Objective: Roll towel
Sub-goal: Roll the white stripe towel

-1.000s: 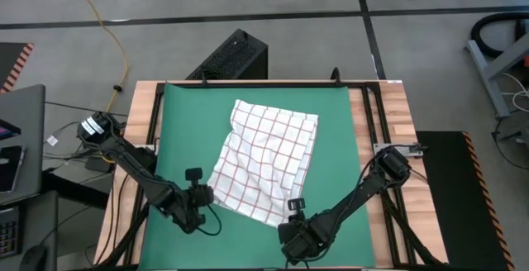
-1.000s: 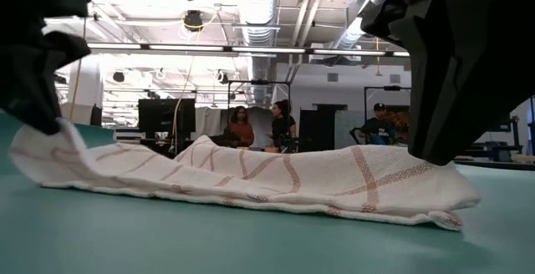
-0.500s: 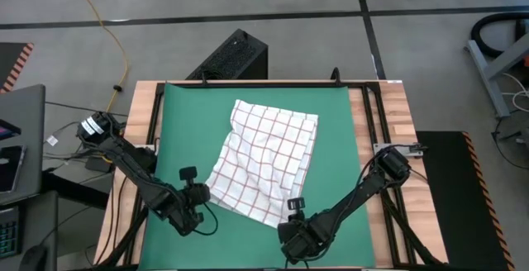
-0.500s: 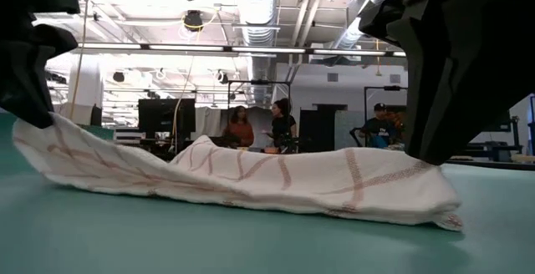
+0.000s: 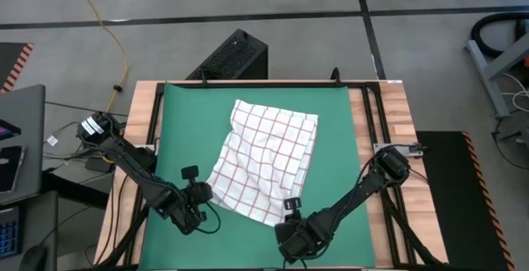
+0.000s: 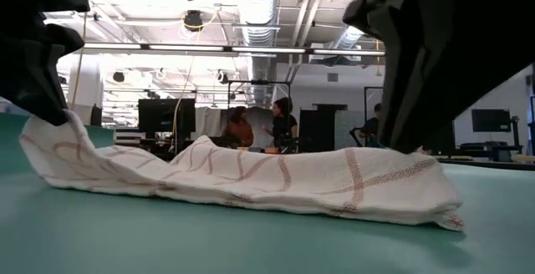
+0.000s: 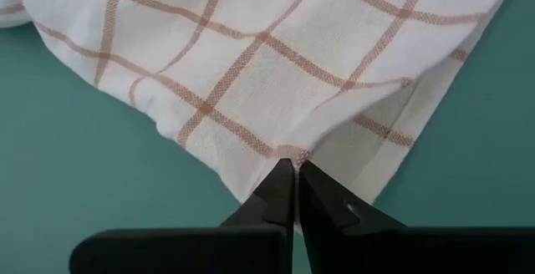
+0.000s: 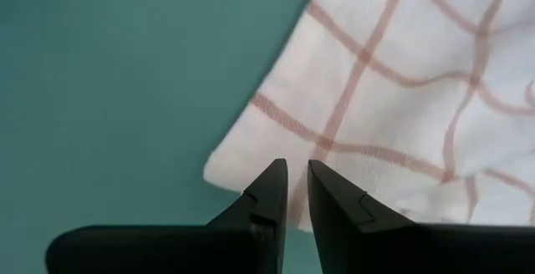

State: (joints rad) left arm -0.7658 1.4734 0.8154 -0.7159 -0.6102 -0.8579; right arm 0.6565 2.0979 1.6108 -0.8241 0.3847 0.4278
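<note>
The white towel [image 5: 266, 157] with red grid lines lies crumpled and slanted on the green mat [image 5: 178, 122]. Its far part rests flat and its near edge is bunched into a low ridge [image 6: 251, 174]. My left gripper [image 5: 207, 193] is at the towel's near left corner, shut on it. My right gripper [image 5: 279, 216] is at the near right corner, fingers partly open above the cloth. The low view shows both arms coming down over the ridge's two ends. My left gripper pinches the towel's near left corner [image 7: 294, 150] between its two fingertips, slanting down from the near left. That end [image 6: 46, 132] is raised a little off the mat, and the cloth slopes slack down from it. My right gripper hovers over the towel at its near right corner, by the hemmed edge [image 8: 298, 192], slanting down from the near side. The cloth lies low under the fingers [image 6: 410, 159], and the corner's tip [image 6: 447, 220] lies on the mat.
Bare green mat lies left, right and near of the towel. The wooden table's rails [image 5: 374, 114] frame the mat. A black box [image 5: 235, 56] stands on the floor beyond the far edge. People [image 6: 259, 128] sit far off in the room.
The towel's near left end, held by my left gripper, has risen slightly off the mat and the ridge of cloth has shifted a little with it. My left gripper stays closed on its corner; my right gripper stays partly open over its corner.
</note>
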